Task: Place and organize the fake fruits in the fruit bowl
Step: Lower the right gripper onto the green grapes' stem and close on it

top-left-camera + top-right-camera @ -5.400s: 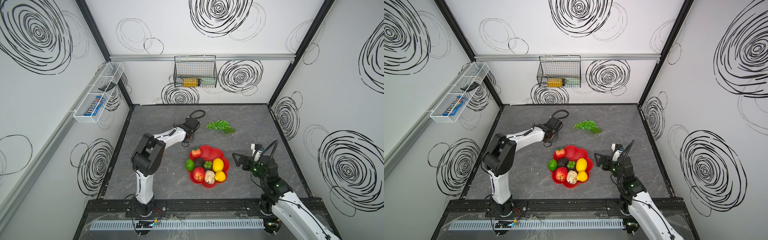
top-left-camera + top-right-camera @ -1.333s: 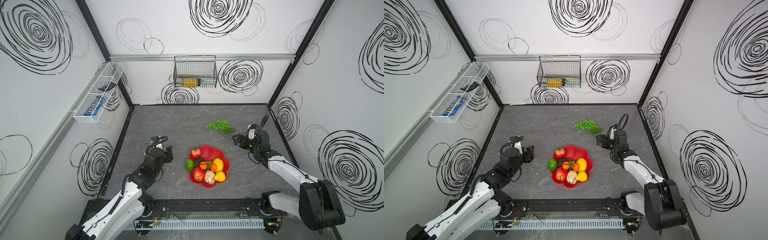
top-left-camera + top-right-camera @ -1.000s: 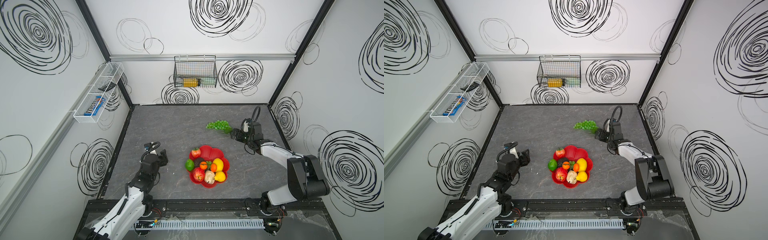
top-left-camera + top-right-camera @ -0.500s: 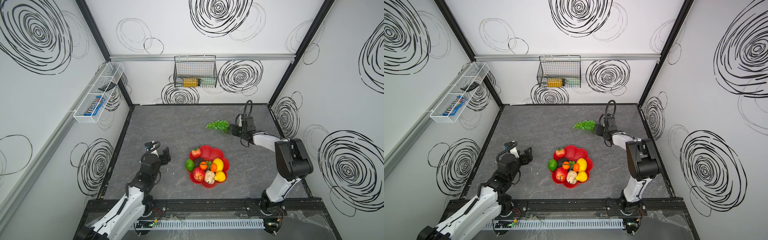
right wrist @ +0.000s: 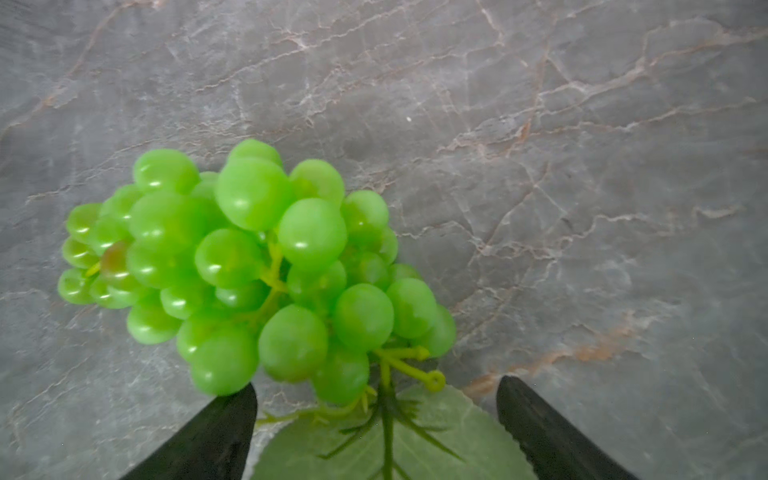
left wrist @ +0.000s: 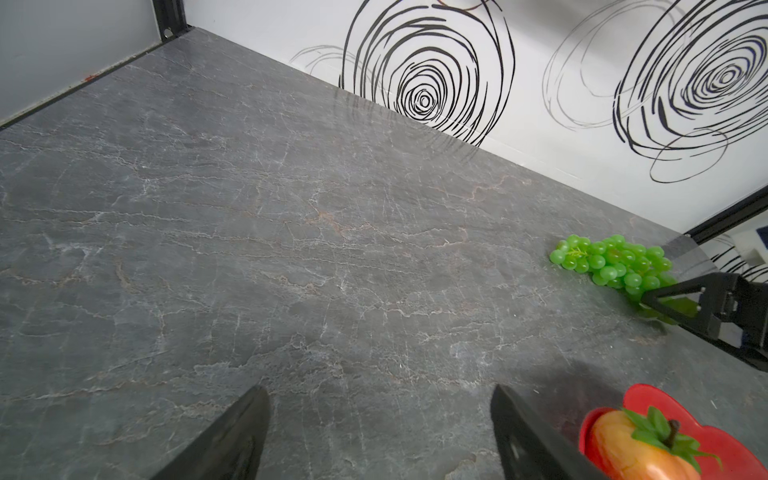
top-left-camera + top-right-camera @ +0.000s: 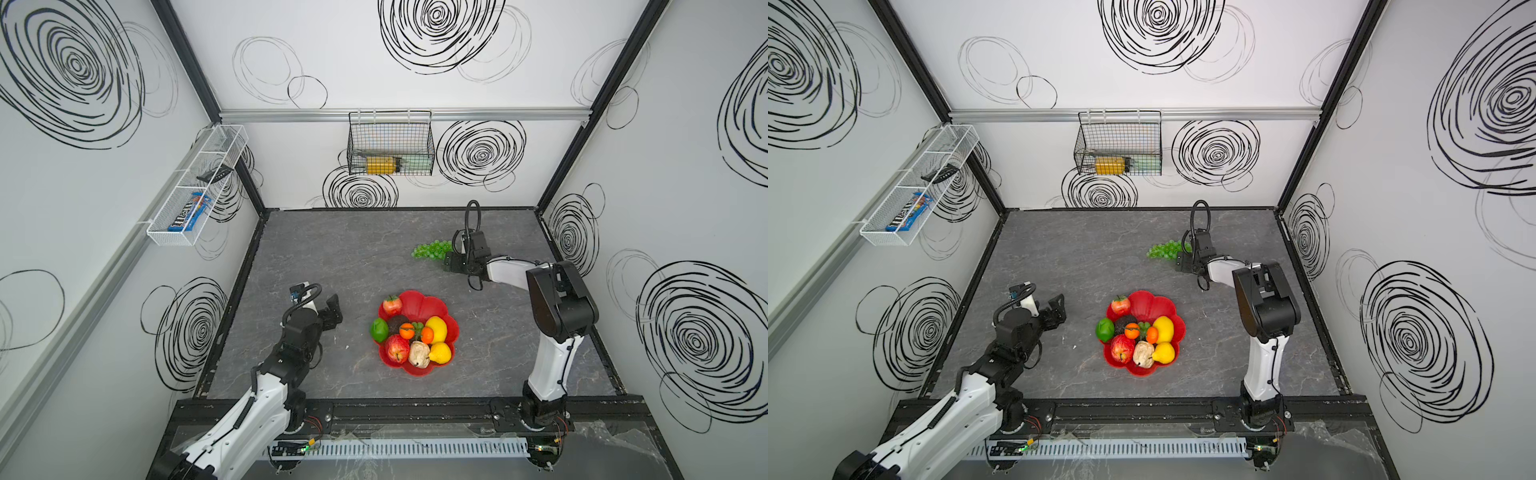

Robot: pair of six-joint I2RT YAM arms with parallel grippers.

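Observation:
The red fruit bowl [image 7: 419, 300] [image 7: 1148, 302] sits near the middle of the table. It holds a leafy red apple [image 7: 392, 304], a lime [image 7: 379, 329], an avocado [image 7: 398, 321], two oranges, two lemons, another apple and a beige piece [image 7: 419, 354]. The green grape bunch [image 7: 432, 250] [image 7: 1165, 250] [image 5: 257, 266] lies on the table behind the bowl. My right gripper [image 7: 449, 259] [image 5: 376, 390] is open, its jaws either side of the bunch's leaf and stem. My left gripper [image 7: 334, 309] [image 6: 380, 392] is open and empty, left of the bowl.
A black wire basket [image 7: 390, 143] hangs on the back wall. A white mesh tray [image 7: 195, 187] hangs on the left wall. The grey stone table [image 7: 353, 257] is walled on three sides, with the arm bases along its front edge.
My right gripper has travelled left and back until its jaws reach the stem end of the grape bunch. The left arm has moved left and up, and its gripper has opened.

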